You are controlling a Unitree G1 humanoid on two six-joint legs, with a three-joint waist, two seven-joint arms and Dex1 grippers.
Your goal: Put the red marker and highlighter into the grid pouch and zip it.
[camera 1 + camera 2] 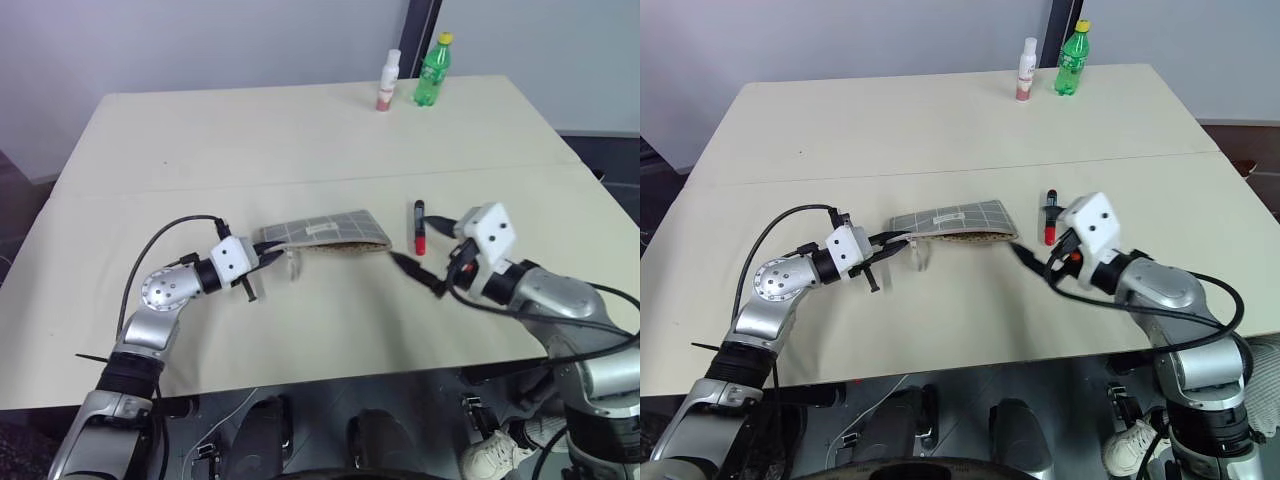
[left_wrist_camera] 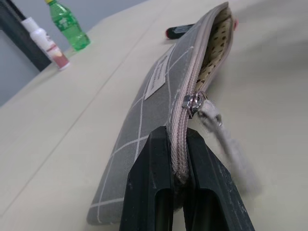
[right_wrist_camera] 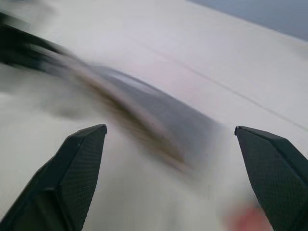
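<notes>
Left eye view takes in the wide beige desk (image 1: 300, 130), the biggest thing in sight, carrying everything else. Next in size is the grid pouch (image 1: 325, 233), lying between the two tools with its zipper edge turned up. The left tool (image 1: 262, 257) has its two black fingers (image 2: 144, 192) pressed together on the closed end of the pouch's zipper seam, pinching the fabric; in the left wrist view the metal slider and its pale pull strap (image 2: 226, 139) sit just beyond those fingertips, and past them the mouth of the pouch gapes, showing a dotted lining. The far end of the pouch points toward the right tool (image 1: 420, 275), which hangs near that open end but apart from it, its fingers (image 3: 77, 168) spread wide and gripping nothing.

Well beyond both tools, at the far edge of the desk, stand a green bottle (image 1: 433, 70) with a yellow cap and, just beside it, a smaller white bottle (image 1: 388, 80) with a reddish label.

Smallest is the red marker (image 1: 420, 228), lying flat on the desk just beyond the right tool and just off the pouch's open end, black half farther away, red half nearer, touching neither tool.
</notes>
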